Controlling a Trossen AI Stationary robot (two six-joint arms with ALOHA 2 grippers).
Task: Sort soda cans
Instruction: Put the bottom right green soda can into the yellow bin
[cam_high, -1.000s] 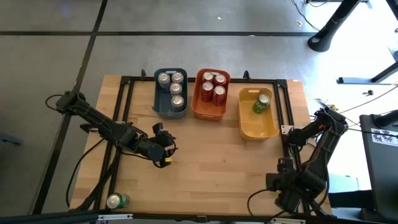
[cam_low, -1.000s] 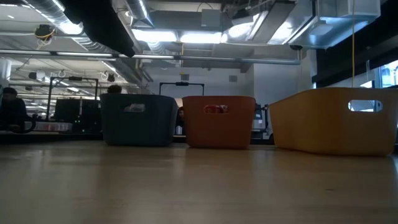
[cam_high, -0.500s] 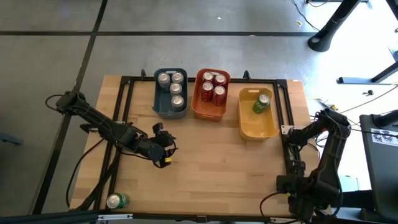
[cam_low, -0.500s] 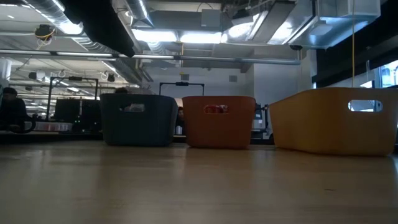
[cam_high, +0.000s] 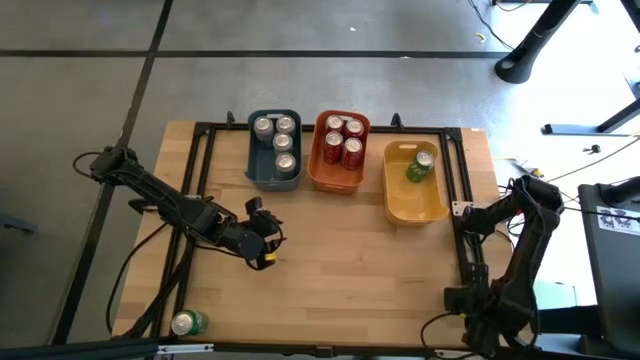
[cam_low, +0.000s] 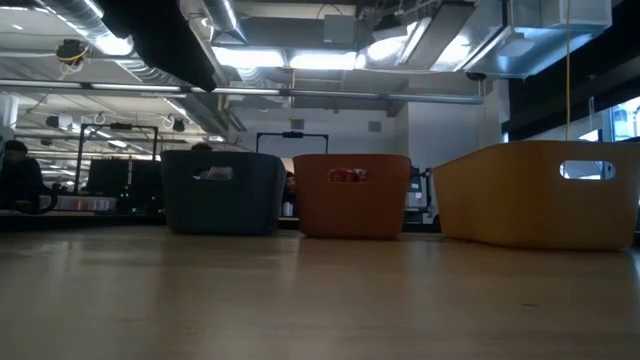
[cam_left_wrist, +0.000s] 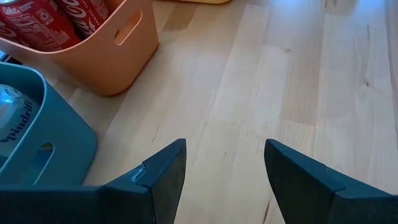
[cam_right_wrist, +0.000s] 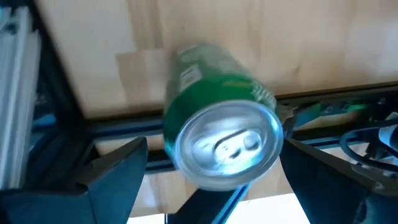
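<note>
In the right wrist view a green soda can (cam_right_wrist: 217, 124) with a silver top shows end-on between the fingers of my right gripper (cam_right_wrist: 214, 158), which is open. Its fingers stand on either side of the can's top, and its far end is over the wood by the black rail. The high view shows my right arm (cam_high: 500, 300) at the table's near right corner, where it hides that can. My left gripper (cam_left_wrist: 224, 168) hangs open over bare wood near the bins, also in the high view (cam_high: 262, 240). Another green can (cam_high: 187, 322) lies at the near left corner.
Three bins stand in a row at the far side. The blue-grey bin (cam_high: 262, 172) holds silver cans, the orange bin (cam_high: 330, 180) red cans, and the yellow bin (cam_high: 415, 205) one green can (cam_high: 420, 165). A black frame rail (cam_high: 200, 180) rings the table. Bare wood lies mid-table.
My right arm has moved a little to the right, its gripper coming down. My left arm, the bins and the cans have stayed put.
</note>
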